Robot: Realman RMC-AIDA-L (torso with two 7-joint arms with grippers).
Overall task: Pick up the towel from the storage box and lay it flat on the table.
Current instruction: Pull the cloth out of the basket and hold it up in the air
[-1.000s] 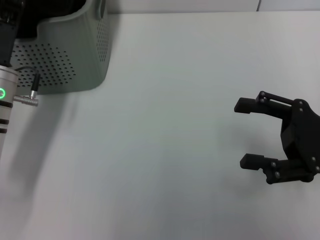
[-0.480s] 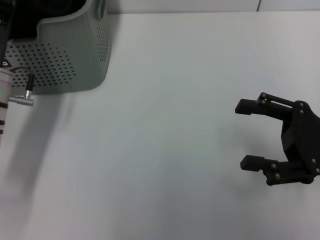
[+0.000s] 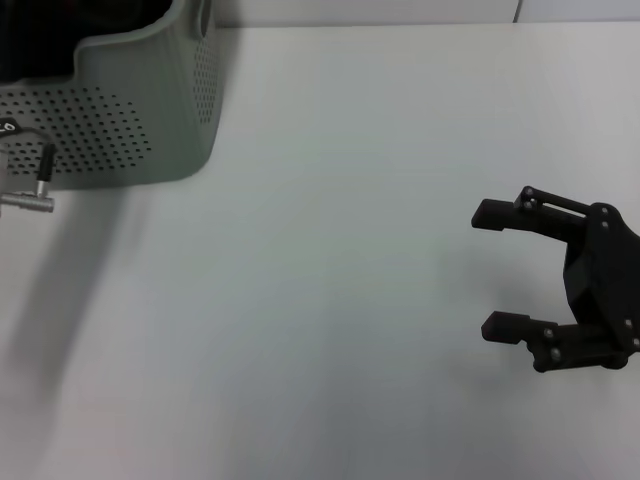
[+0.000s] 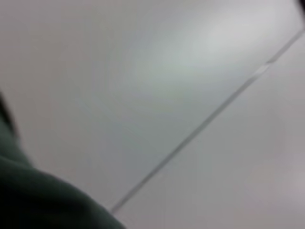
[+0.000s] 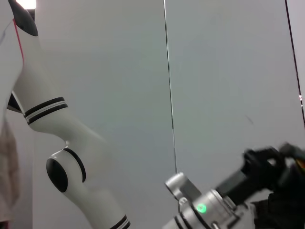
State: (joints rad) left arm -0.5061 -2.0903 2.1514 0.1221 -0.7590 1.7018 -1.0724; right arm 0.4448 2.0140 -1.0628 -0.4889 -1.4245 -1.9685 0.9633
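The white worktop (image 3: 330, 250) fills nearly the whole head view. The storage box (image 3: 130, 110), a grey-green basket with dotted perforated walls, stands on the worktop in the upper left corner of the frame, its dark interior cut off by the top edge. The towel cannot be made out in the head view; the left wrist view shows only a blurred dark green mass (image 4: 43, 200) at the lower left of its frame against a pale surface crossed by a thin diagonal line, and whether this is the towel cannot be told. The right tool (image 3: 492, 268), black, hovers over the worktop at the right of the frame, well apart from the storage box, its two fingers (image 3: 494, 212) spread wide with nothing between them. Of the left arm (image 3: 28, 188), only a metal connector stub shows at the left edge, just in front of the storage box; its tool lies out of view, so its state cannot be told.
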